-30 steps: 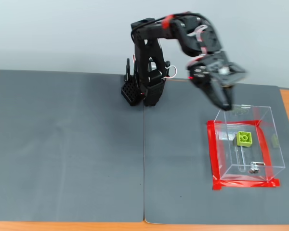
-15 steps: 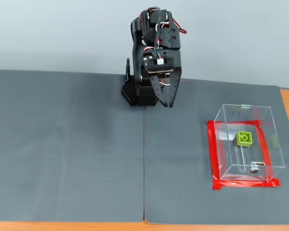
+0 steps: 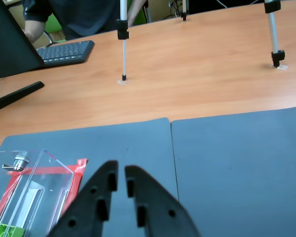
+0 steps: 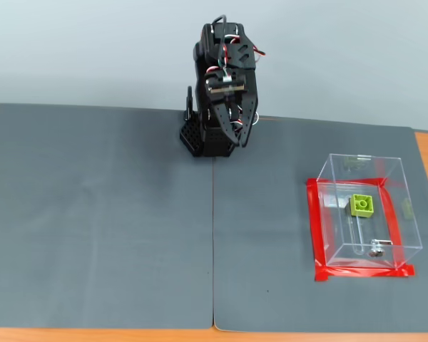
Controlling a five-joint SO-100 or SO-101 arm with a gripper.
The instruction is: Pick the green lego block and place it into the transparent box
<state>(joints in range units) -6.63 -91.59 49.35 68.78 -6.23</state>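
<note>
Green lego block [image 4: 362,205] inside transparent box [image 4: 393,187]; wrist view shows end effector [image 3: 120,170] nearly closed, empty

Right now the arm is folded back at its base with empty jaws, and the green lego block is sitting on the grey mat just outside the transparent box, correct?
Not quite. The green lego block lies inside the transparent box, not outside it on the mat, as the fixed view shows. The rest holds: the arm is folded at its base and the gripper holds nothing, jaws nearly together.
</note>
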